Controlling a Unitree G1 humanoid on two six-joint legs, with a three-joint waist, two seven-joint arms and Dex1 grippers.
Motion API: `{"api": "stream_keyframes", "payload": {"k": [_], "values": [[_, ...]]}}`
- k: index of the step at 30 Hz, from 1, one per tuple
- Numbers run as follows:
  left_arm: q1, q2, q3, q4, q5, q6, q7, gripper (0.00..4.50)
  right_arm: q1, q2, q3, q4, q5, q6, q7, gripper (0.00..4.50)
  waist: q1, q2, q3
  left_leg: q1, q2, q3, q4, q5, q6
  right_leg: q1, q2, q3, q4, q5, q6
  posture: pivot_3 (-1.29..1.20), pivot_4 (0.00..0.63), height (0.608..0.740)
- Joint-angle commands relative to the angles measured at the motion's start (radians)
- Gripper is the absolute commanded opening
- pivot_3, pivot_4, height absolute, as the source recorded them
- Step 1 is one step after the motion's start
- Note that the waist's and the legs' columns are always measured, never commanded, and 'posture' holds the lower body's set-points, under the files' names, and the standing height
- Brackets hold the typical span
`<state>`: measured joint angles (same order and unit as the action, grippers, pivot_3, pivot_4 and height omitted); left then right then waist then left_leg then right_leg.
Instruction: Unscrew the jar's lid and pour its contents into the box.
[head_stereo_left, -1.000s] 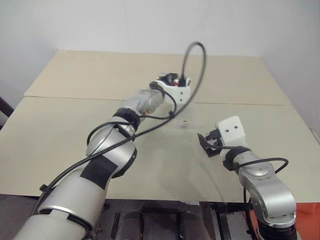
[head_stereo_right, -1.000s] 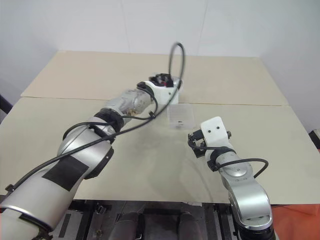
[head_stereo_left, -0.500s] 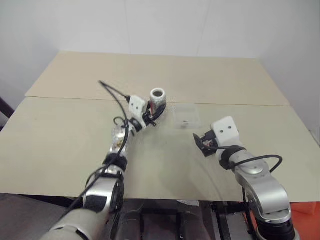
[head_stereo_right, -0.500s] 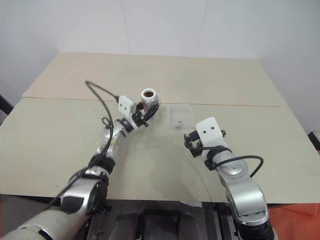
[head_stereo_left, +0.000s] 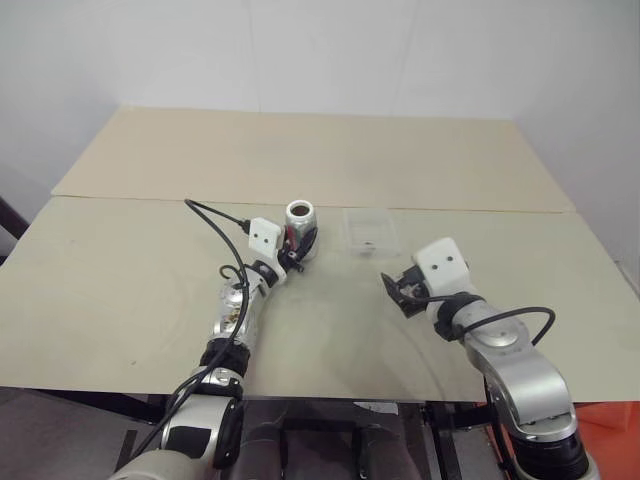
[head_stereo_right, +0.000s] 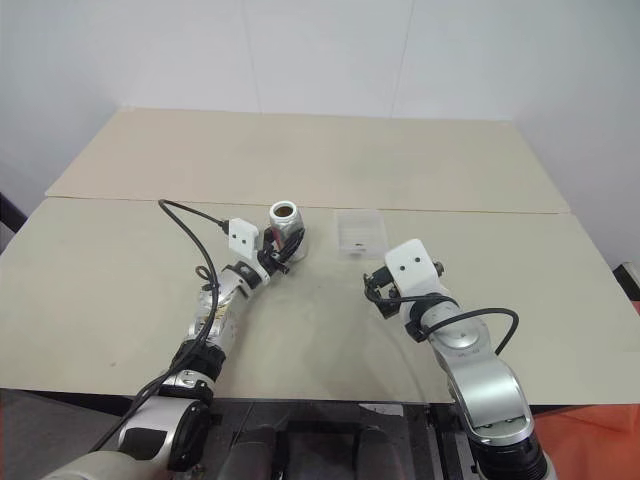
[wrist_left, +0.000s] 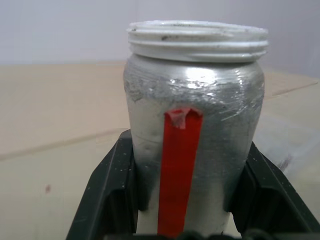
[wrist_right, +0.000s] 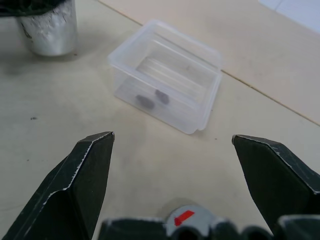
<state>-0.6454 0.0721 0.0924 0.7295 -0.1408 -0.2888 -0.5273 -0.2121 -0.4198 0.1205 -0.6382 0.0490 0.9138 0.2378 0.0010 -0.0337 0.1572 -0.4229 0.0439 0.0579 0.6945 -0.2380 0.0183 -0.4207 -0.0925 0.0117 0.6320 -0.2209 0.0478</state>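
Left eye view: I've brought the left gripper (head_stereo_left: 297, 243) down from its raised, tipped pose over the box (head_stereo_left: 370, 230), and the jar (head_stereo_left: 300, 228) now stands upright on the counter (head_stereo_left: 120, 270) just left of the box, fingers pinching its body. Its mouth is open; two dark bits lie in the box, so I judge the pour done. The right gripper (head_stereo_left: 405, 291) hangs with fingers spread, empty.

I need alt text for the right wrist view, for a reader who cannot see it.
A clear plastic box sits on the tan table, holding two small dark pieces. The right gripper is open before it, and the silvery jar stands farther off.
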Motion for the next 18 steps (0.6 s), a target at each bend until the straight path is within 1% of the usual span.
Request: {"api": "stream_keyframes", "payload": {"k": [1,6,12,14,15,16,18], "values": [[-0.004,0.009,-0.006,0.029,0.016,-0.049,0.022,1.93,-0.008,-0.004,0.000,-0.021,-0.014,-0.041,0.003,4.44,0.000,0.000,0.000,0.000,0.000,0.000,0.000,0.000,0.000,0.000,0.000,0.000,0.000,0.000,0.000,0.00,0.150,0.740],[-0.003,0.019,-0.026,0.069,0.042,-0.072,0.034,1.93,-0.013,-0.012,0.008,-0.010,-0.020,-0.054,0.011,4.44,-0.001,0.000,-0.001,0.001,0.000,0.000,0.000,0.000,0.000,0.001,0.000,0.000,0.000,0.000,0.000,0.00,0.150,0.740],[-0.002,0.011,-0.019,0.079,0.014,-0.076,0.025,1.93,-0.013,-0.016,0.011,-0.003,-0.031,-0.063,0.011,4.44,-0.001,0.000,-0.002,0.001,0.000,0.000,0.000,0.000,0.000,0.001,0.000,0.000,0.000,0.000,0.000,0.00,0.150,0.740],[-0.001,0.009,-0.018,0.077,0.008,-0.075,0.023,2.66,-0.012,-0.017,0.012,-0.002,-0.036,-0.065,0.012,4.50,-0.001,0.000,-0.002,0.001,0.000,0.000,0.000,0.000,0.000,0.001,0.000,0.000,0.000,0.000,0.000,0.00,0.150,0.740],[0.001,0.007,-0.017,0.075,0.007,-0.077,0.026,2.97,-0.012,-0.017,0.012,-0.001,-0.038,-0.066,0.013,4.50,-0.002,0.000,-0.002,0.001,0.000,0.000,0.000,0.000,0.000,0.001,0.000,0.000,0.000,0.000,0.000,0.00,0.150,0.740],[0.001,0.006,-0.017,0.075,0.007,-0.079,0.028,3.18,-0.012,-0.016,0.012,0.000,-0.040,-0.067,0.014,4.50,-0.003,0.000,-0.002,0.001,0.000,0.000,0.000,0.000,0.000,0.001,0.000,0.000,0.000,0.000,0.000,0.00,0.150,0.740],[0.002,0.004,-0.017,0.074,0.007,-0.080,0.029,3.88,-0.012,-0.014,0.011,0.002,-0.042,-0.069,0.016,4.50,-0.002,0.000,-0.002,0.000,0.000,0.000,-0.001,0.000,0.000,0.000,0.000,0.000,0.000,0.000,0.000,0.00,0.150,0.740]]}}
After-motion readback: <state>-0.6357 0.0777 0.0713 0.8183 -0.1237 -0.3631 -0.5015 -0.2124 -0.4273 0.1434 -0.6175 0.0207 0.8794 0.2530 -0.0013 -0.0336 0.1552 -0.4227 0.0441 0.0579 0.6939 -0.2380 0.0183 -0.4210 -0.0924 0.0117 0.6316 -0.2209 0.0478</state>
